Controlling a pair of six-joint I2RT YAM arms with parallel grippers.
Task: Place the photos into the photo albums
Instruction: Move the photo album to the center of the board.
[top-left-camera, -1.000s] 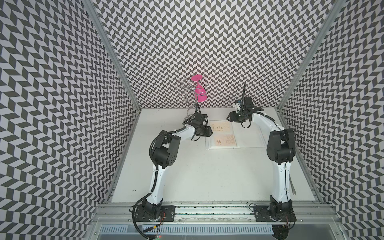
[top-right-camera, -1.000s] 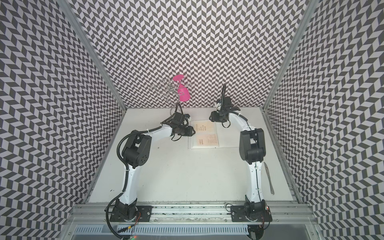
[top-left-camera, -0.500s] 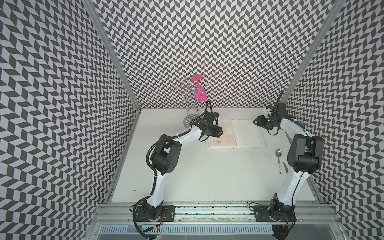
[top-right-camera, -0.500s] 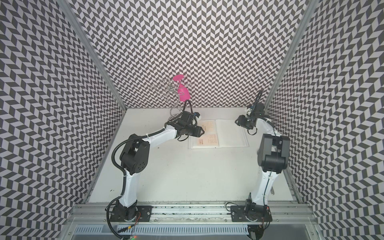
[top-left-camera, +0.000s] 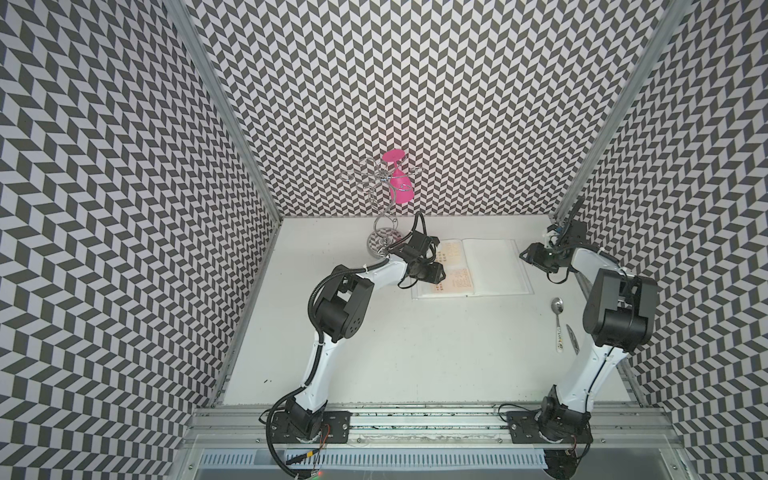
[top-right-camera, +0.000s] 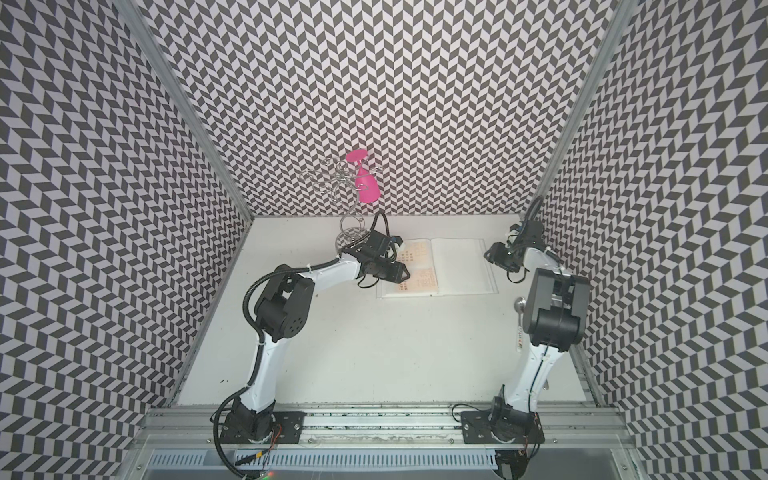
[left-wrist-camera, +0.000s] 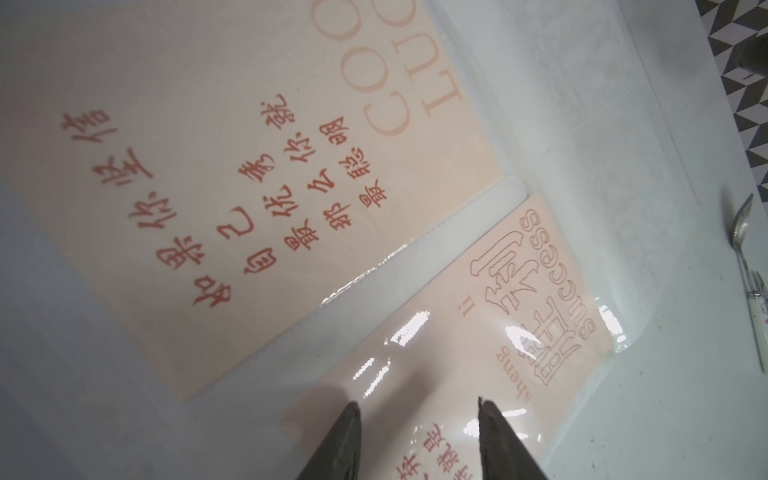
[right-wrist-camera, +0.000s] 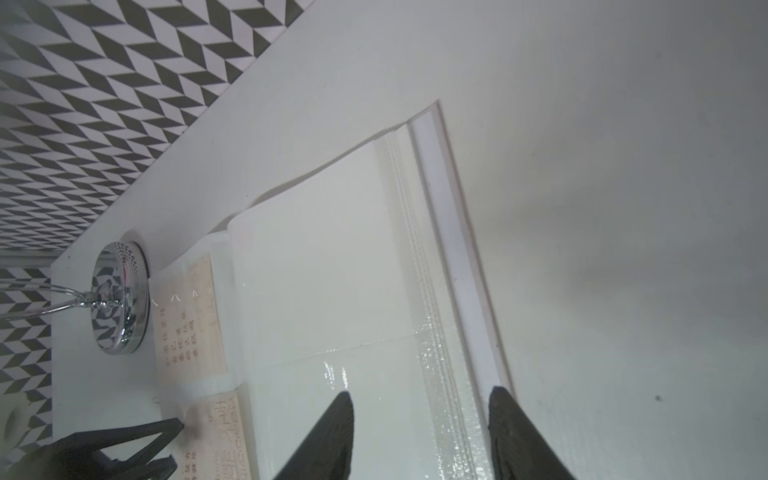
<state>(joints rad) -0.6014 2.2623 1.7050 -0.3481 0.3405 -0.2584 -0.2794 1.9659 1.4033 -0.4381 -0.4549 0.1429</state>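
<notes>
The photo album (top-left-camera: 494, 266) (top-right-camera: 461, 268) lies open at the back of the table. Two cream photos with red characters sit in the sleeves of its left page, one (left-wrist-camera: 257, 199) behind the other (left-wrist-camera: 478, 345). The right page (right-wrist-camera: 332, 291) holds blank clear sleeves. My left gripper (left-wrist-camera: 417, 403) (top-left-camera: 434, 274) hovers open just over the nearer cream photo, with nothing between its fingers. My right gripper (right-wrist-camera: 420, 390) (top-left-camera: 525, 255) stands open over the album's outer right edge and holds nothing. No loose photos show.
A chrome wire rack (top-left-camera: 384, 216) with a pink glass (top-left-camera: 399, 183) hanging on it stands just behind the album's left corner; its base (right-wrist-camera: 120, 299) almost touches the album. A spoon (top-left-camera: 558, 320) lies right of the album, by the right arm.
My right gripper has swung from the album's middle top out to its right edge. The left gripper has shifted right, onto the left page. Both stayed open.
</notes>
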